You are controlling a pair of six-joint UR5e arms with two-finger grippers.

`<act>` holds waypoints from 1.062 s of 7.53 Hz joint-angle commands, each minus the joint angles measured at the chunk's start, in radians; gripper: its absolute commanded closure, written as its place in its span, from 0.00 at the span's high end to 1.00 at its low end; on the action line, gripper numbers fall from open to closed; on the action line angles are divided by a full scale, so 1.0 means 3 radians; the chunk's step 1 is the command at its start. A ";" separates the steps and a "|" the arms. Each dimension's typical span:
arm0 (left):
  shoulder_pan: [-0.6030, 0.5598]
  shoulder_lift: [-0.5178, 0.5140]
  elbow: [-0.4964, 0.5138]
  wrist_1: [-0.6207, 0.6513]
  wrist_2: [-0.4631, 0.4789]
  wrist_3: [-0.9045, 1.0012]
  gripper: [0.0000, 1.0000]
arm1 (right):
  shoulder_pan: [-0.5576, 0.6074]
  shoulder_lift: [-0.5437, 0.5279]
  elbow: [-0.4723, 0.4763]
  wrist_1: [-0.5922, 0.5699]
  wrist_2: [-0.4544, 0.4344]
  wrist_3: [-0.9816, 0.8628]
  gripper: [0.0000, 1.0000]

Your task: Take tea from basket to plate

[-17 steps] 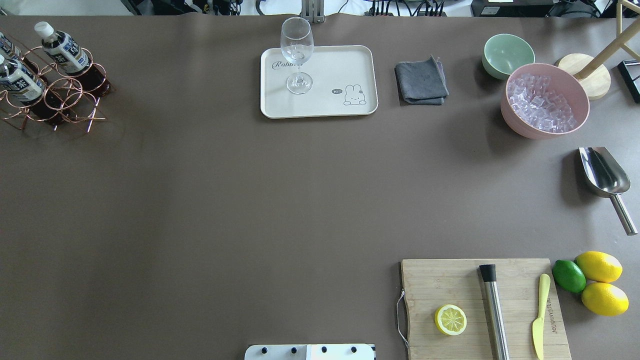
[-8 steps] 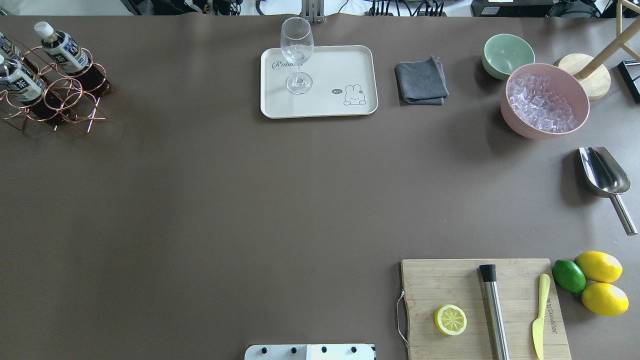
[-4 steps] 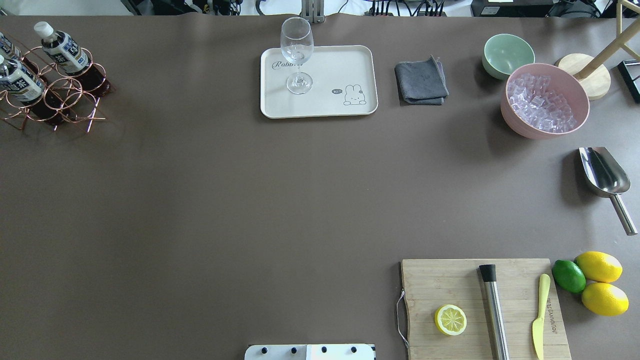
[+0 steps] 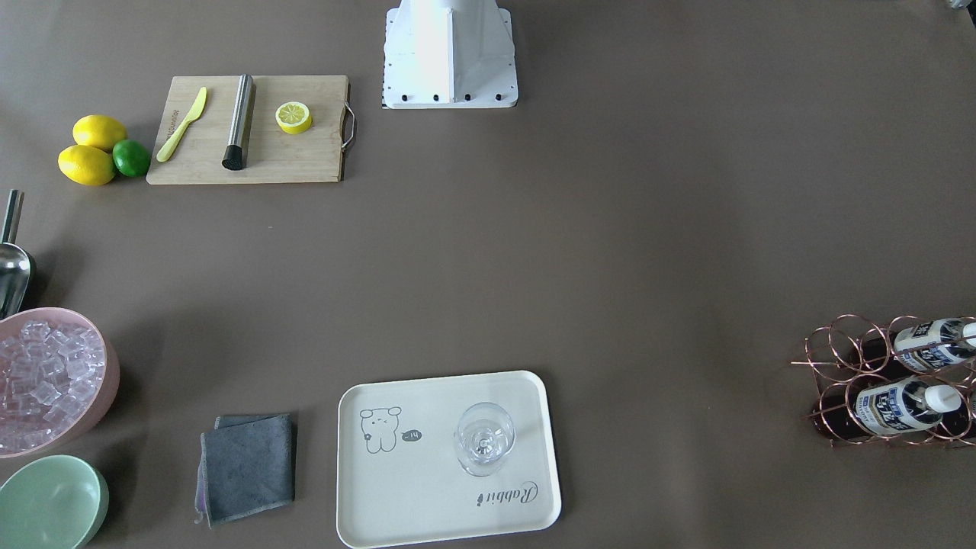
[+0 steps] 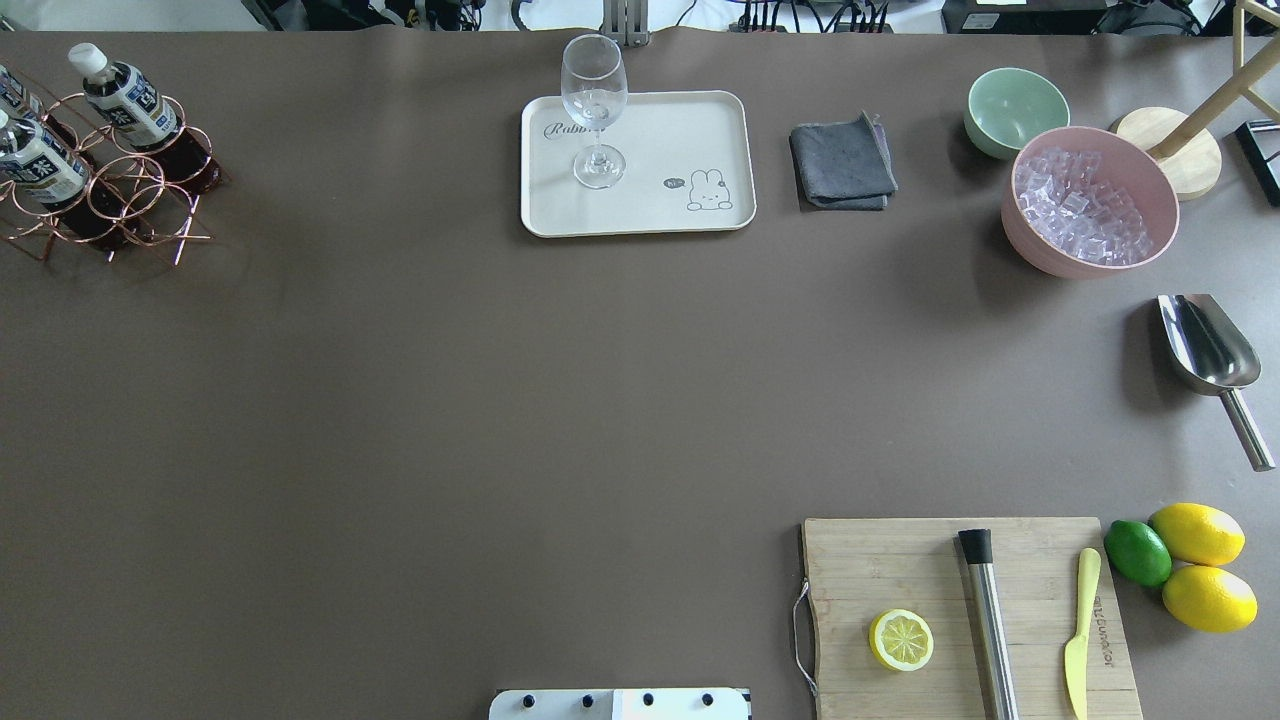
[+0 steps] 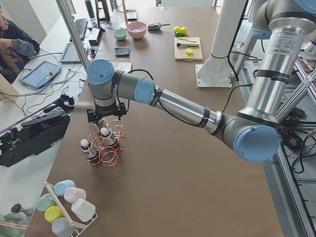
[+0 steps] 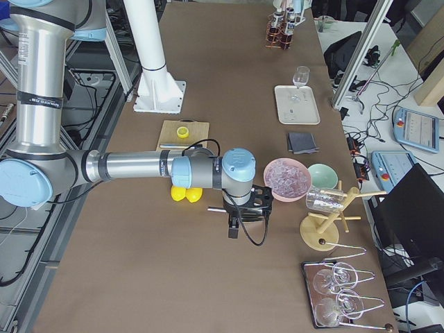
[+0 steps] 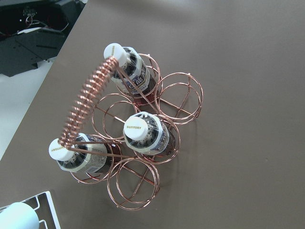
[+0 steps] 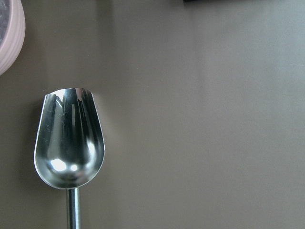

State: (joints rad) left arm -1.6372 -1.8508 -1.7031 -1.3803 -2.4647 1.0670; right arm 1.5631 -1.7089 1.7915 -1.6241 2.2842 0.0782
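Observation:
The copper wire basket (image 8: 138, 200) stands at the table's far left corner (image 5: 150, 215). It holds three tea bottles: one in the middle (image 8: 142, 132), one at the back (image 8: 127, 64) and one at the front (image 8: 71, 155). In the exterior left view my left gripper (image 6: 105, 120) hangs just above the basket (image 6: 111, 153); it is open. The cream plate (image 5: 680, 130) lies at the far middle with a wine glass (image 5: 594, 95) on it. In the exterior right view my right gripper (image 7: 236, 225) hovers over the table; it is open.
A grey cloth (image 5: 843, 165), green bowl (image 5: 1015, 110), pink bowl of ice (image 5: 1090, 200) and steel scoop (image 9: 69, 138) are at the right. A cutting board (image 5: 860, 560) with a lemon half, a muddler and a knife sits near right, next to whole lemons and a lime.

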 commanded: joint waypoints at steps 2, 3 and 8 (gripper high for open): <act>0.0027 -0.0895 0.0704 0.0510 0.0193 0.0569 0.98 | 0.0005 0.0000 0.0001 -0.0001 0.0000 0.0000 1.00; 0.0037 -0.1034 0.0899 0.0510 0.0193 0.0656 0.98 | 0.0005 0.0000 0.0001 -0.0001 0.0000 0.0000 1.00; 0.0053 -0.1005 0.0906 0.0510 0.0193 0.0657 0.98 | 0.0010 0.0005 -0.0004 0.0004 -0.0005 0.0000 1.00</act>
State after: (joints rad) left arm -1.6165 -2.1581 -1.4270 -1.2272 -2.4069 1.2636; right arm 1.5661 -1.7088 1.7917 -1.6244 2.2841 0.0782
